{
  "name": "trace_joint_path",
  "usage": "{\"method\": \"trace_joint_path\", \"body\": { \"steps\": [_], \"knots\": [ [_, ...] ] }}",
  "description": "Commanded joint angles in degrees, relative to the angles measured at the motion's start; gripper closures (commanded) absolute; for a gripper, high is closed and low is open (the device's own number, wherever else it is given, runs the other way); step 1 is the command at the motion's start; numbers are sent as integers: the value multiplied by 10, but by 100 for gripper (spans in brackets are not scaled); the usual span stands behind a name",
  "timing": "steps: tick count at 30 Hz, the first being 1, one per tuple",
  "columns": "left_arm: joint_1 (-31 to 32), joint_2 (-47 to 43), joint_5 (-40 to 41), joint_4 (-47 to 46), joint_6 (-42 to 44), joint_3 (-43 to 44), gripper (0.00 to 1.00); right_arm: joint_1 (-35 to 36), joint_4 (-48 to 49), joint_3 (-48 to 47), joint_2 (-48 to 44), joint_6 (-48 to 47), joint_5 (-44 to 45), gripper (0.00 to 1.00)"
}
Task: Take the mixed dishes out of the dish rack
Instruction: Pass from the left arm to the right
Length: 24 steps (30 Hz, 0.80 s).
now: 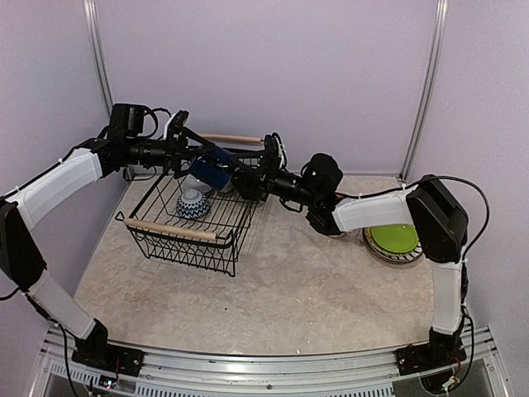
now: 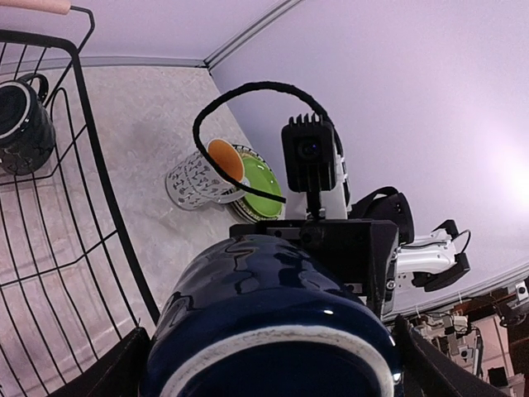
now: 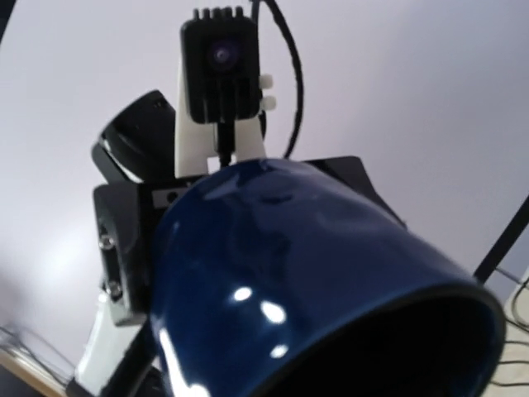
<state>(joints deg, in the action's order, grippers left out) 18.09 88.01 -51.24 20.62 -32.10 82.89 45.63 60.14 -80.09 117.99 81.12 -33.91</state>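
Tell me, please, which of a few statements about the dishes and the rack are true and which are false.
1. The dark blue mug is held up in the air, not resting in the dish rack. True.
2. The lime green plate lies in the rack. False: it lies outside, to the right of the rack.
3. A patterned bowl sits in the rack. True.
4. The patterned white mug is in the rack. False: it is on the table, beside the green plate.

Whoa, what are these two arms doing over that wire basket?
They are emptying the dish rack. The left gripper holds a dark blue mug in the air above it, and the right gripper is at the mug's other end, seemingly to take it. A patterned bowl lies in the rack; a lime green plate is already out.
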Motion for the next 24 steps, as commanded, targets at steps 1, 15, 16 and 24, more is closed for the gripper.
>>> {"method": "trace_joint_path", "body": {
  "steps": [1,15,16,24],
  "knots": [
    [-3,-7,-46,-91,-39,-16,74,5,81,-11,6,58,-3,19],
    [43,39,-67,-60,27,0,74,10,138,0,1,101,-9,43],
    [47,40,-66,-60,31,0,73,11,143,1,2,105,-9,46],
    [53,47,-53,-50,33,2,67,13,171,42,-24,97,3,89]
  ]
}}
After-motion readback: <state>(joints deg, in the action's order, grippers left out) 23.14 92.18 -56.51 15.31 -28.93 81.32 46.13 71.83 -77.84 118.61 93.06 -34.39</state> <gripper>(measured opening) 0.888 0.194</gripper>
